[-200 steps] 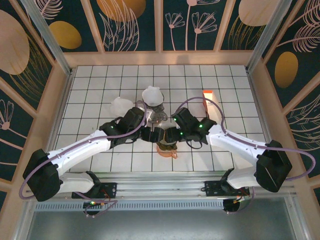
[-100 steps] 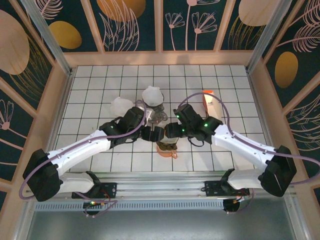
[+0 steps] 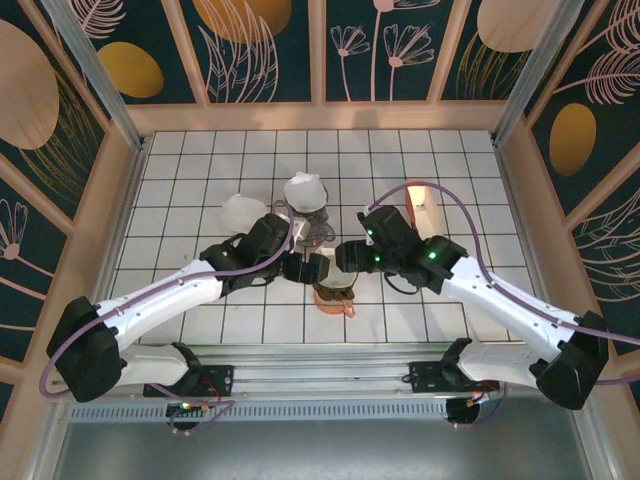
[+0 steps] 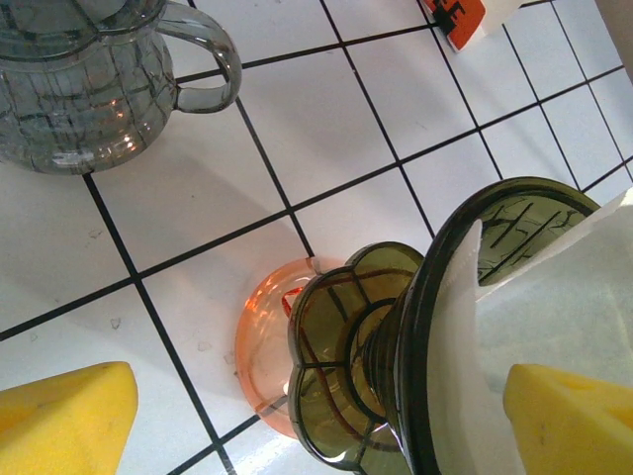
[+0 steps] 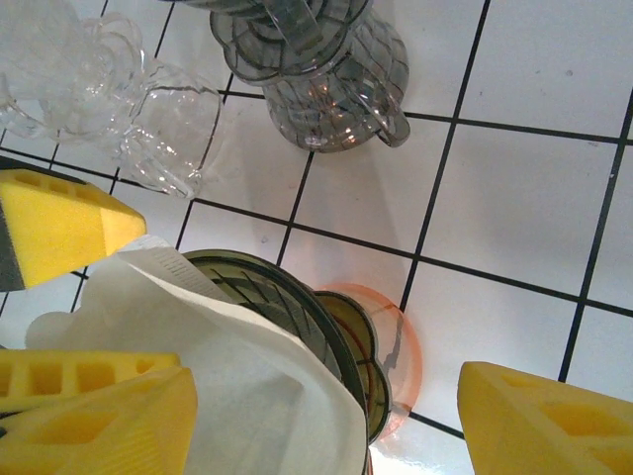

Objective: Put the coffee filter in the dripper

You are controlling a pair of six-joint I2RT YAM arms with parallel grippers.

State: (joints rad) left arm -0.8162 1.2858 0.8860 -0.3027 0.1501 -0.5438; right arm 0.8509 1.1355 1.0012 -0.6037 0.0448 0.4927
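The dark olive glass dripper (image 4: 366,366) stands on an orange glass cup near the table's front middle (image 3: 333,292). The white paper coffee filter (image 4: 554,317) lies in its mouth, one edge lapping over the rim (image 5: 247,396). My left gripper (image 4: 316,426) hangs over the dripper from the left, open, its yellow pads (image 4: 59,421) wide apart on either side. My right gripper (image 5: 326,435) hovers over it from the right, also open, one pad above the filter and the other off to the cup's side. In the top view the two grippers (image 3: 305,267) (image 3: 350,258) flank the dripper.
A smoky glass carafe (image 3: 315,232) with a handle (image 4: 203,59) stands just behind the dripper. Clear glass pieces (image 5: 129,99) and white ones (image 3: 303,190) (image 3: 240,212) lie further back left. An orange and white box (image 3: 415,195) is at the back right.
The right arm has swung out to the right and lifted, drawing its gripper slightly back from the dripper. The left gripper has stayed in place.
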